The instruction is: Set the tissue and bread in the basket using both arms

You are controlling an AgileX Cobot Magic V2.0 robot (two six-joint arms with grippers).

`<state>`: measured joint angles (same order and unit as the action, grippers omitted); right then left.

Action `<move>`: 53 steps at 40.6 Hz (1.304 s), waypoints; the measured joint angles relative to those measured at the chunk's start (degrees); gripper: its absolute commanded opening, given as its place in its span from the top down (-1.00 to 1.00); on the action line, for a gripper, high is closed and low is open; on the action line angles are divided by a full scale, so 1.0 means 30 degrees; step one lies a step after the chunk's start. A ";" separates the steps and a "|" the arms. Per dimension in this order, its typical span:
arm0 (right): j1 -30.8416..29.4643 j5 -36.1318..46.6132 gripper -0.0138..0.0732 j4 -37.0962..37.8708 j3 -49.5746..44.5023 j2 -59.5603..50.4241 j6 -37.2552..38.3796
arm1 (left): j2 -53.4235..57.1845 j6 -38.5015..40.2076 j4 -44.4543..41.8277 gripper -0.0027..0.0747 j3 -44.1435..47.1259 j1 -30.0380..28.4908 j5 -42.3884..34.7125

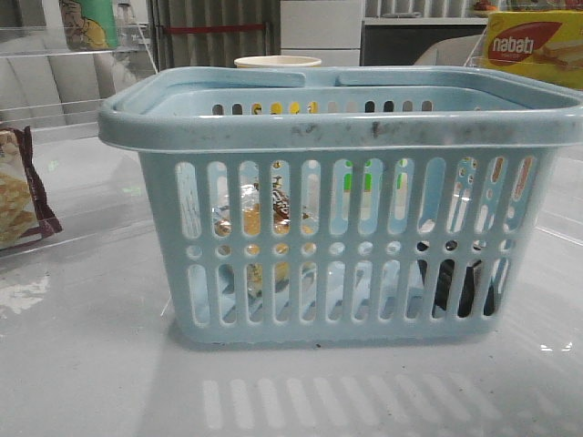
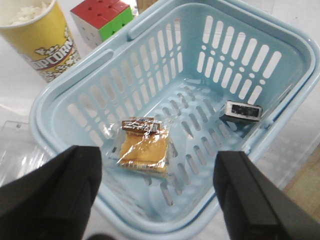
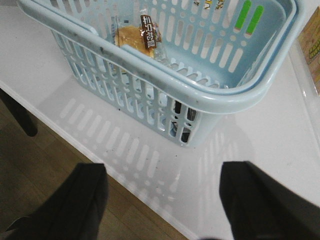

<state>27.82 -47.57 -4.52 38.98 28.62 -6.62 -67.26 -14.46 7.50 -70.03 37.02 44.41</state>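
The pale blue basket [image 1: 337, 127] stands mid-table; it also shows in the left wrist view [image 2: 165, 50] and the right wrist view [image 3: 150, 65]. The bread [image 2: 143, 148] lies in its clear packet on the basket floor, seen too through the slots [image 1: 252, 218] and from the right wrist [image 3: 135, 36]. The black tissue pack [image 2: 243, 111] lies in the basket's other end, dark behind the slots [image 1: 453, 284] [image 3: 184, 120]. My left gripper [image 2: 157, 192] is open and empty above the basket rim. My right gripper [image 3: 162, 200] is open and empty over the table's front edge, outside the basket.
A popcorn cup [image 2: 37, 37] and a colour cube [image 2: 101, 17] stand beyond the basket. A maroon-edged cracker packet [image 1: 20, 196] lies at the left. A yellow Nabati box [image 1: 533, 47] stands back right. The floor [image 3: 45, 170] shows past the table edge.
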 measured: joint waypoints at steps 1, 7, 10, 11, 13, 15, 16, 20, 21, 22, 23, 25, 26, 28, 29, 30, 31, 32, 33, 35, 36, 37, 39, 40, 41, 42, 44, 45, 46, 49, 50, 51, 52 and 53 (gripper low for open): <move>0.0000 0.0000 -0.63 0.0000 0.0000 0.0000 0.0000 | 0.0442 0.0014 0.0000 -0.43 0.0418 -0.0132 -0.0035; 0.0000 0.0000 -0.63 0.0000 0.0000 0.0000 0.0000 | 0.3463 0.0089 -0.0114 -0.43 0.3181 -0.0463 -0.0148; 0.0000 0.0000 -0.63 0.0000 0.0000 0.0000 0.0000 | 0.4851 0.0089 -0.0114 -0.43 0.4326 -0.0463 -0.0148; 0.0000 0.0000 -0.63 0.0000 0.0000 0.0000 0.0000 | 0.5313 0.0089 -0.0114 -0.43 0.4703 -0.0463 -0.0148; 0.0000 0.0000 -0.63 0.0156 0.0000 0.0000 0.0000 | 0.6079 0.0089 -0.0114 -0.43 0.5297 -0.0463 -0.0148; 0.0000 0.0000 -0.62 0.0382 0.0000 0.0000 -0.0031 | 0.6662 0.0089 -0.0114 -0.43 0.5736 -0.0463 -0.0148; 0.0000 0.0000 -0.60 0.0478 0.0000 0.0000 -0.0031 | 0.7017 0.0089 -0.0114 -0.43 0.5992 -0.0489 -0.0148; 0.0000 0.0000 -0.39 0.0696 0.0000 0.0000 -0.0031 | 0.7994 0.0089 -0.0114 -0.42 0.6689 -0.0535 -0.0148; 0.0000 0.0000 -0.30 0.0730 0.0000 0.0000 -0.0031 | 0.8116 0.0089 -0.0114 -0.40 0.6736 -0.0535 -0.0148; 0.0000 0.0000 -0.22 0.0730 0.0000 0.0000 -0.0031 | 0.8210 0.0089 -0.0114 -0.37 0.6833 -0.0535 -0.0148; 0.0000 0.0000 -0.10 0.0730 0.0000 0.0000 -0.0031 | 0.8284 0.0089 -0.0114 -0.34 0.6831 -0.0535 -0.0148; 0.0000 0.0000 0.10 0.0741 0.0000 0.0000 -0.0031 | 0.8285 0.0089 -0.0114 -0.25 0.6831 -0.0535 -0.0148; 0.0000 0.0000 0.18 0.0776 0.0000 0.0000 -0.0031 | 0.8285 0.0089 -0.0114 -0.21 0.6831 -0.0535 -0.0148; 0.0000 0.0000 0.38 0.0774 0.0000 0.0000 -0.0031 | 0.8285 0.0089 -0.0114 -0.11 0.6836 -0.0535 -0.0148; 0.0000 0.0000 0.44 0.0774 0.0000 0.0000 -0.0031 | 0.8285 0.0089 -0.0114 -0.05 0.6836 -0.0535 -0.0148; 0.0000 0.0000 0.53 0.0774 0.0000 0.0000 -0.0031 | 0.8285 0.0089 -0.0114 0.02 0.6870 -0.0535 -0.0148; 0.0000 0.0000 0.58 0.0774 0.0000 0.0000 -0.0031 | 0.8285 0.0089 -0.0114 0.07 0.6870 -0.0535 -0.0148; 0.0000 0.0000 0.55 0.0774 0.0000 0.0000 -0.0031 | 0.8285 0.0089 -0.0114 0.13 0.6870 -0.0535 -0.0148; 0.0000 0.0000 0.54 0.0774 0.0000 0.0000 -0.0031 | 0.8285 0.0089 -0.0114 0.17 0.6870 -0.0535 -0.0148; 0.0000 0.0000 0.54 0.0774 0.0000 0.0000 -0.0031 | 0.8285 0.0089 -0.0114 0.29 0.6870 -0.0535 -0.0148; 0.0000 0.0000 0.55 0.0782 0.0000 0.0000 -0.0031 | 0.8285 0.0089 -0.0114 0.34 0.6870 -0.0535 -0.0148; 0.0000 0.0000 0.55 0.0782 0.0000 0.0000 -0.0031 | 0.8285 0.0089 -0.0114 0.38 0.6870 -0.0535 -0.0148; 0.0000 0.0000 0.56 0.0782 0.0000 0.0000 -0.0031 | 0.8285 0.0089 -0.0114 0.46 0.6870 -0.0535 -0.0148; 0.0000 0.0000 0.56 0.0782 0.0000 0.0000 -0.0031 | 0.8285 0.0089 -0.0114 0.51 0.6870 -0.0535 -0.0148; 0.0000 0.0000 0.56 0.0782 0.0000 0.0000 -0.0031 | 0.8285 0.0089 -0.0114 0.55 0.6870 -0.0535 -0.0148; 0.0000 0.0000 0.56 0.0782 0.0000 0.0000 -0.0031 | 0.8285 0.0089 -0.0114 0.58 0.6870 -0.0535 -0.0148; 0.0000 0.0000 0.56 0.0817 0.0000 0.0000 -0.0031 | 0.8285 0.0089 -0.0114 0.65 0.6870 -0.0535 -0.0148; 0.0000 0.0000 0.56 0.0815 0.0000 0.0000 -0.0031 | 0.8285 0.0089 -0.0114 0.69 0.6870 -0.0535 -0.0148; 0.0000 0.0000 0.56 0.0815 0.0000 0.0000 -0.0031 | 0.8285 0.0089 -0.0114 0.70 0.6870 -0.0535 -0.0148; 0.0000 0.0000 0.56 0.0815 0.0000 0.0000 -0.0031 | 0.8285 0.0089 -0.0114 0.70 0.6870 -0.0535 -0.0148; 0.0000 0.0000 0.56 0.0815 0.0000 0.0000 -0.0031 | 0.8285 0.0089 -0.0114 0.70 0.6870 -0.0535 -0.0148; 0.0000 0.0000 0.56 0.0815 0.0000 0.0000 -0.0031 | 0.8285 0.0089 -0.0114 0.70 0.6870 -0.0535 -0.0148; 0.0000 0.0000 0.56 0.0815 0.0000 0.0000 -0.0031 | 0.8285 0.0089 -0.0114 0.70 0.6870 -0.0535 -0.0148; 0.0000 0.0000 0.56 0.0815 0.0000 0.0000 -0.0031 | 0.8285 0.0089 -0.0114 0.70 0.6870 -0.0535 -0.0148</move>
<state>27.82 -47.57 -2.08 38.98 28.62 -6.71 -42.40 -14.19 7.16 -49.42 35.42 43.96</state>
